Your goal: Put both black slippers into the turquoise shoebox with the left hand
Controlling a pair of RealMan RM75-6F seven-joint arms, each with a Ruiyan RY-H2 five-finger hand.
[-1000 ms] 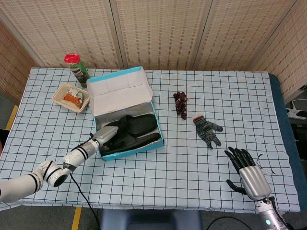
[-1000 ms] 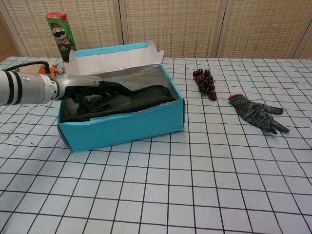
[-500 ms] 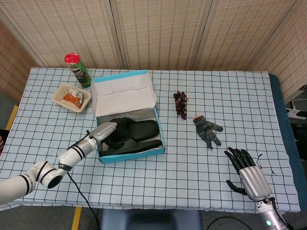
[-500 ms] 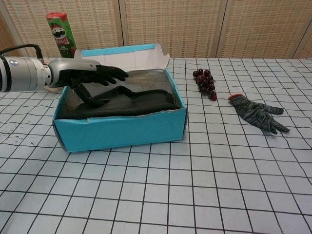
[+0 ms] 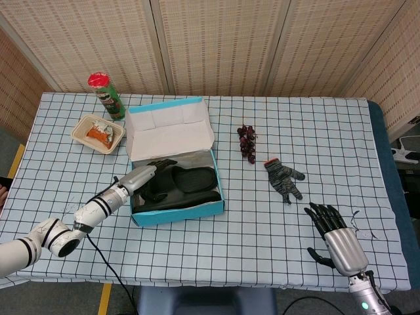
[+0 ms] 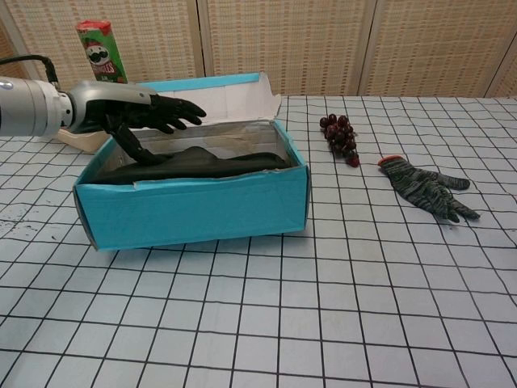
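The turquoise shoebox (image 5: pixel 177 212) (image 6: pixel 194 215) stands left of the table's middle with its white-lined lid (image 5: pixel 169 128) tipped back. Both black slippers (image 5: pixel 190 181) (image 6: pixel 218 164) lie inside it, side by side. My left hand (image 5: pixel 140 178) (image 6: pixel 133 111) hovers over the box's left end with fingers stretched out and apart. Its thumb points down towards the nearest slipper, and it grips nothing. Only the head view shows my right hand (image 5: pixel 336 241), which is at the table's front right, fingers spread and empty.
A green chip can (image 5: pixel 105 92) (image 6: pixel 102 52) and a beige food tray (image 5: pixel 97 133) stand behind the box at the left. Dark grapes (image 5: pixel 247 142) (image 6: pixel 341 137) and a grey knit glove (image 5: pixel 284 179) (image 6: pixel 425 188) lie right of the box.
My left hand has risen out of the box with its fingers spread, leaving the slipper inside. The box has turned and slid a little to the left.
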